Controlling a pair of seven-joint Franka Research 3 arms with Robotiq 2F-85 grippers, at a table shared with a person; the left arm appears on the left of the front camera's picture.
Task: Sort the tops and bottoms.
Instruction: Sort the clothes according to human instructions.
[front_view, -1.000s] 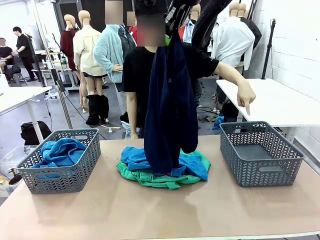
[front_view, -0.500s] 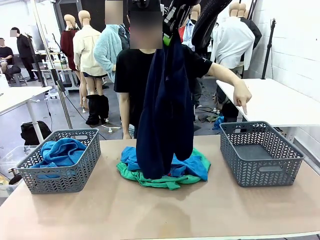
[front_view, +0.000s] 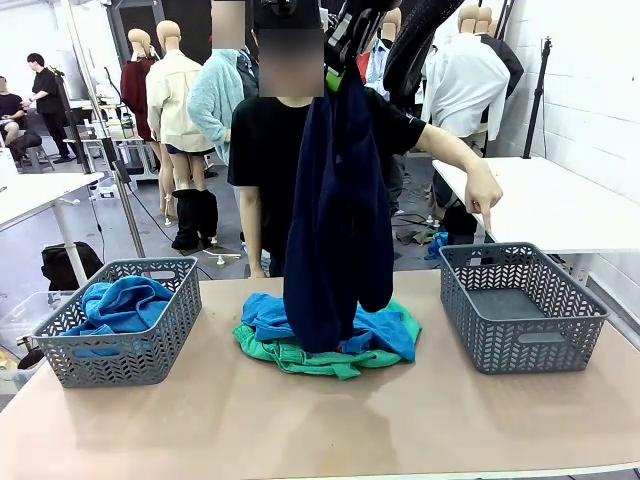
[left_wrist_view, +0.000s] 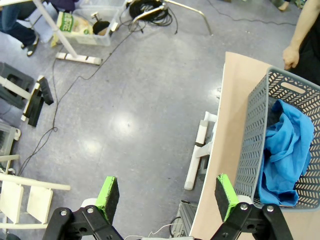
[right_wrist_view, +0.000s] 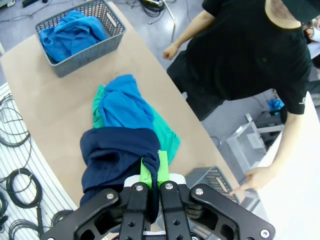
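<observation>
**Trousers raised; right basket being indicated**

Swinging a little since the earlier frame, the hem of the dark navy trousers (front_view: 335, 230) is settling back over the pile, and the person is standing slightly further to picture left.

The right tool (right_wrist_view: 154, 167) is clenching a bunch of the trousers between its green pads and holding them high above the middle of the table (front_view: 300, 430). This is evidently to draw their full length clear of the other garments. Whether the hem is touching the pile cannot be told. Beneath, one blue shirt (front_view: 265, 315) is lying on the green shorts (front_view: 300, 358). The left tool (left_wrist_view: 167, 192) is standing released, grasping nothing, out past the table edge beside the left basket (front_view: 120, 360), which is holding the other blue shirt (front_view: 120, 300). The right basket (front_view: 525, 350) is sitting bare. The person's hand (front_view: 483, 190) is pointing down at it, in my judgement marking it as the place for bottoms.

The table top is showing plain tan. Grey floor with trailing cables is lying around it, and a white table is standing against a white brick wall at the right.
</observation>
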